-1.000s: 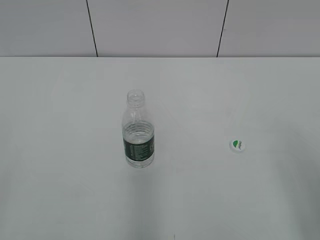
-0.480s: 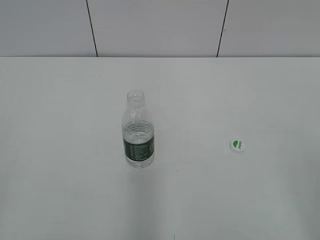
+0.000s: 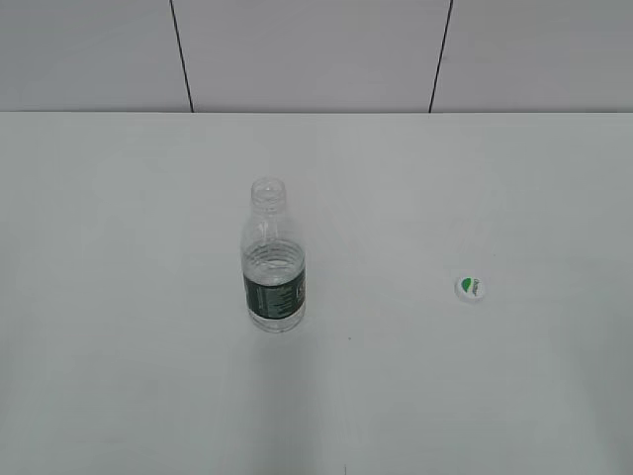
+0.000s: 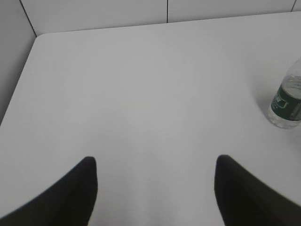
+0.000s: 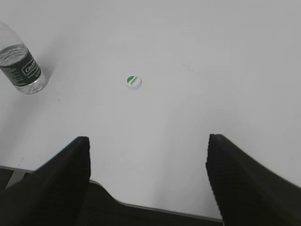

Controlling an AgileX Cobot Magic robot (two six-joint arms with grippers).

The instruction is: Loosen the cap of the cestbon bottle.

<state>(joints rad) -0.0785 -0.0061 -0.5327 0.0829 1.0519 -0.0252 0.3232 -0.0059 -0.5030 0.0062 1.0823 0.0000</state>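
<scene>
The cestbon bottle (image 3: 273, 259) stands upright on the white table, its threaded neck bare. It also shows at the right edge of the left wrist view (image 4: 287, 101) and at the top left of the right wrist view (image 5: 21, 66). The cap (image 3: 471, 288) lies flat on the table well to the right of the bottle, green mark up; it also shows in the right wrist view (image 5: 133, 81). My left gripper (image 4: 155, 165) is open and empty, far left of the bottle. My right gripper (image 5: 146, 143) is open and empty, near the table's front edge, short of the cap. Neither gripper shows in the exterior view.
The white table (image 3: 119, 198) meets a panelled wall at the back. Its left edge and rounded corner (image 4: 37, 37) show in the left wrist view. Its front edge (image 5: 141, 205) shows under the right gripper.
</scene>
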